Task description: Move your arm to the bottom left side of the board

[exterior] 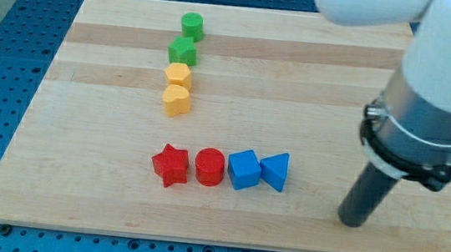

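Observation:
My tip (351, 221) rests on the wooden board (82, 128) near the bottom right, to the right of a row of blocks. That row runs left to right: a red star (171, 166), a red cylinder (209, 167), a blue cube (244, 169) and a blue triangle (275, 171). The triangle is the nearest block to my tip, about a block's width and a half away. A column stands higher up, left of centre: a green cylinder (192, 27), a green star (183, 52), a yellow hexagon (179, 76) and a yellow heart (176, 101).
The white and grey arm body (439, 90) covers the board's upper right part. A blue perforated table (1, 27) surrounds the board on all sides.

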{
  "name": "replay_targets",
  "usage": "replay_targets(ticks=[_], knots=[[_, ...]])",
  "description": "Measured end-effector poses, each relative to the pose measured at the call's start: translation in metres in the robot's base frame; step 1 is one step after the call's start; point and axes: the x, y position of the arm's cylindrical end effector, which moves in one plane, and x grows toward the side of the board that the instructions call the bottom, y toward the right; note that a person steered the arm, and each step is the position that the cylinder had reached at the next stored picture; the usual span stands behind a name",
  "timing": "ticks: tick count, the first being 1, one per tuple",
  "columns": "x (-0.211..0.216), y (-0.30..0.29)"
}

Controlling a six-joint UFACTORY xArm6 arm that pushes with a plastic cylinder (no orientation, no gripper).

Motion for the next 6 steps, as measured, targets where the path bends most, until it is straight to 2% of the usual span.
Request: replay_targets(ticks=[4,6], knots=[[0.019,-0.199],[0.021,-0.243]])
